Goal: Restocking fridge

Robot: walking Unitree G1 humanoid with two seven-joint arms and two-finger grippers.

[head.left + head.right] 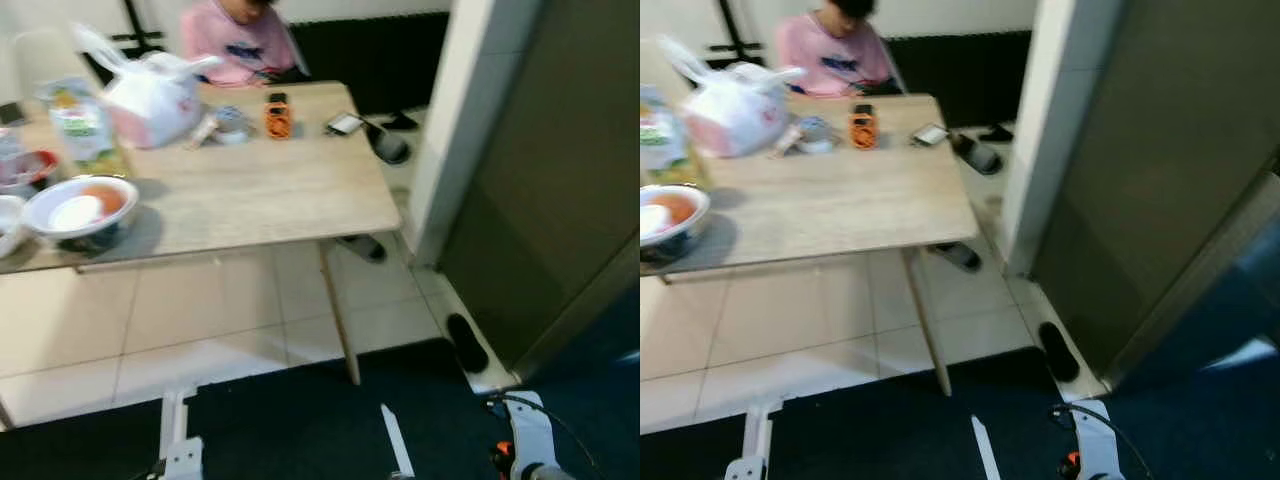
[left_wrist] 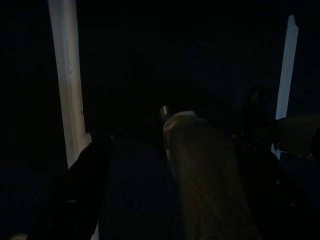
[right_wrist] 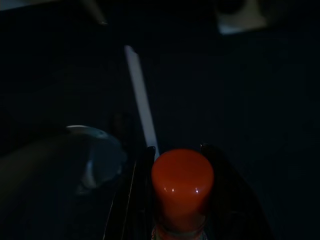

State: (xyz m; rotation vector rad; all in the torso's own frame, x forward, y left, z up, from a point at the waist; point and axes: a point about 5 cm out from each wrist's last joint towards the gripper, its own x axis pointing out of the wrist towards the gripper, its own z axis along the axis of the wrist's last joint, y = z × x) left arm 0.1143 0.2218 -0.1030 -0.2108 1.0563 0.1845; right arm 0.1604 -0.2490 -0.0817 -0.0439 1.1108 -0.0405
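Note:
In the right wrist view my right gripper (image 3: 177, 150) is shut on a bottle with a red cap (image 3: 182, 180), which stands between the two black fingers. In the dark left wrist view my left gripper (image 2: 175, 135) is shut on a dim, pale bottle (image 2: 200, 170) with a small cap. Both arms hang low over a dark blue rug (image 1: 300, 410), the left arm (image 1: 178, 445) and the right arm (image 1: 530, 440) at the bottom edge of the eye views. A tall dark grey fridge front (image 1: 560, 200) stands on the right, its door closed.
A wooden table (image 1: 260, 190) ahead on the left bears a white bag (image 1: 155, 95), a bowl (image 1: 80, 210), a carton (image 1: 85, 125), an orange item (image 1: 278, 118) and a phone (image 1: 345, 123). A person in pink (image 1: 235, 40) sits behind it. A slipper (image 1: 467, 342) lies by the fridge.

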